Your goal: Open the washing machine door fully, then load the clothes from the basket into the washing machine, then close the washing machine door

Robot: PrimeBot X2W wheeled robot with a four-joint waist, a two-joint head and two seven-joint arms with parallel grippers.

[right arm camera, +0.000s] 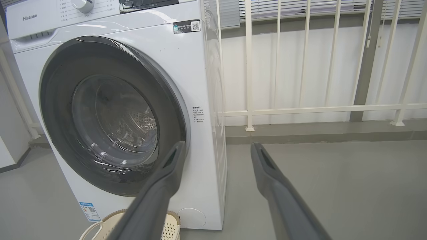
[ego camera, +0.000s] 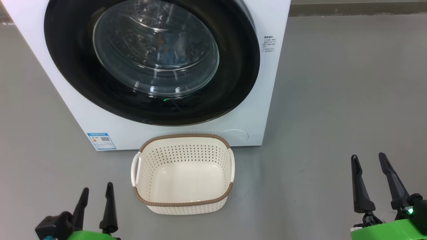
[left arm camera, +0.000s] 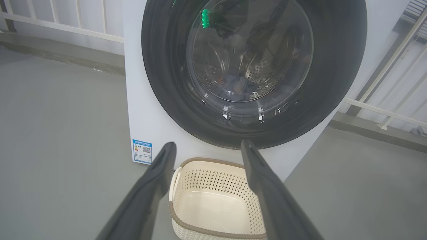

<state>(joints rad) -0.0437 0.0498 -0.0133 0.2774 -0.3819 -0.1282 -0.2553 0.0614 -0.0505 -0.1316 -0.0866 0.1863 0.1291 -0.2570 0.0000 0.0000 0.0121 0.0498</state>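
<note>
1. Washing machine door (ego camera: 233, 66): glossy black rim, bulging glass, shut against the white washing machine (ego camera: 83, 113).
2. Clothes (ego camera: 165, 50): dim blue-orange patch behind the glass.
3. Basket (ego camera: 181, 203): perforated cream plastic, on grey floor (ego camera: 333, 100) at the machine's base.
4. Left gripper (ego camera: 97, 186), right gripper (ego camera: 368, 155): fingers spread, holding nothing.

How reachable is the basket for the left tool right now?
Probably yes: the left tool is open, and nothing stands between it and the basket, just ahead to its right.
</note>
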